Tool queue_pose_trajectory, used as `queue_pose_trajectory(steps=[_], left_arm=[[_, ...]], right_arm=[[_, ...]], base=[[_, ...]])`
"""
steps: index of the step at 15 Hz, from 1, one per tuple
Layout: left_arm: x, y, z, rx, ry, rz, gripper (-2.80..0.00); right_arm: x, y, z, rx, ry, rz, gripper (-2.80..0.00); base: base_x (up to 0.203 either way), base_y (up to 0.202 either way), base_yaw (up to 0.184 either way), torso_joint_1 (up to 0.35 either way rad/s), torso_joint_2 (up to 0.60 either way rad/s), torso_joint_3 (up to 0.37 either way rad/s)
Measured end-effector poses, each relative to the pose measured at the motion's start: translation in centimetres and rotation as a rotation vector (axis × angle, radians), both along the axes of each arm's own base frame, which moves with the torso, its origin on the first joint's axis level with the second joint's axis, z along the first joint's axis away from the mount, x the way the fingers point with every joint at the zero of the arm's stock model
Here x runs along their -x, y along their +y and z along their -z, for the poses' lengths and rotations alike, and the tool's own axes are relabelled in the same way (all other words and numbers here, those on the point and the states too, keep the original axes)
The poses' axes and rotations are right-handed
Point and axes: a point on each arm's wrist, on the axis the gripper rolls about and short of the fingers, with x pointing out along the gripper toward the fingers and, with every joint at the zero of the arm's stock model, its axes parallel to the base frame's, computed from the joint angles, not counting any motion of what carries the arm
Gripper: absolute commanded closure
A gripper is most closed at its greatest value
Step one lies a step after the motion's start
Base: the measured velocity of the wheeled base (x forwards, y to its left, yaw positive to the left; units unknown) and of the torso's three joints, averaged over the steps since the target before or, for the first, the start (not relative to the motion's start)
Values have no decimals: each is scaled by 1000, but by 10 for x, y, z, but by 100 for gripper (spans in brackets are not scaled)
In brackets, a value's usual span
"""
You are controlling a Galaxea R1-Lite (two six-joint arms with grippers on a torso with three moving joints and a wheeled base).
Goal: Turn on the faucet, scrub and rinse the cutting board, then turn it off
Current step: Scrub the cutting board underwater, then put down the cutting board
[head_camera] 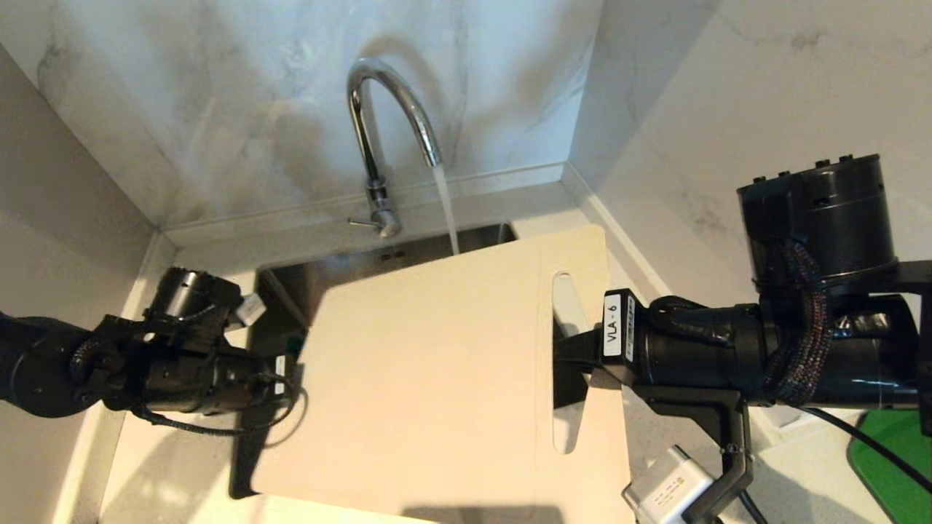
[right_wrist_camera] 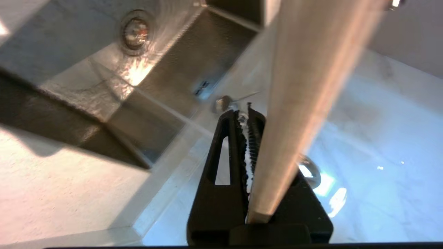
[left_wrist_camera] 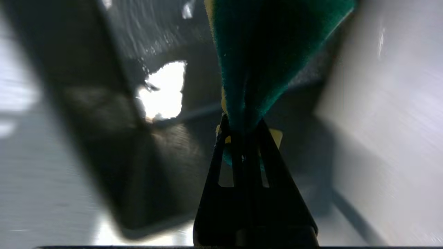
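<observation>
The right end effector [head_camera: 575, 349] is clamped on the cutting board [head_camera: 437, 364] at the strip beside its handle slot, one finger showing dark through the slot. In the right wrist view the toothed fingers [right_wrist_camera: 254, 138] sit close together with the board's thin edge [right_wrist_camera: 301, 86] running up between them. The board is held above the sink [head_camera: 291, 284], covering most of the basin, its far edge under the faucet [head_camera: 386, 124]. Water [head_camera: 445, 211] runs from the spout and drops behind the board's far edge. The faucet's thin lever [head_camera: 360, 223] sticks out sideways at its base.

The left end effector [left_wrist_camera: 242, 131] is pinched tight on a green-and-yellow sponge [left_wrist_camera: 263, 52], which fans out beyond the fingertips. In the head view it sits at the board's left edge, over the sink's left side, only a sliver of green showing there. Whether the sponge touches the board cannot be told.
</observation>
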Motion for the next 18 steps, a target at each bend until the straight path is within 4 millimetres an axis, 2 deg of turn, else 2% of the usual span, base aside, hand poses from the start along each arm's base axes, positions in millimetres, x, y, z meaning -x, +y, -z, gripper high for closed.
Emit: queue_pose_trajectory(steps=[3, 6, 10, 12, 14, 16, 18], left_arm=[[0, 30, -12, -20, -56, -39, 0], [6, 49, -30, -33, -111, -82, 0], [18, 59, -76, -28, -182, -108, 0], [29, 63, -105, -24, -217, -120, 0], [44, 66, -126, -29, -225, -121, 0], [58, 68, -135, -51, -227, -109, 0], [70, 72, -132, -89, -224, -106, 0]], right_arm=[[0, -1, 2, 5, 3, 3, 0], [2, -1, 3, 4, 1, 4, 0], [3, -2, 9, -27, -15, 12, 0], [5, -4, 11, -42, -23, 18, 0], [9, -6, 11, -59, -13, 30, 0], [12, -8, 7, -69, -25, 35, 0], [16, -11, 4, -74, -37, 57, 0]], base=[[0, 0, 0, 0, 0, 0], [0, 0, 0, 0, 0, 0], [0, 0, 0, 0, 0, 0], [0, 0, 0, 0, 0, 0], [0, 0, 0, 0, 0, 0], [0, 0, 0, 0, 0, 0], [0, 0, 0, 0, 0, 0]])
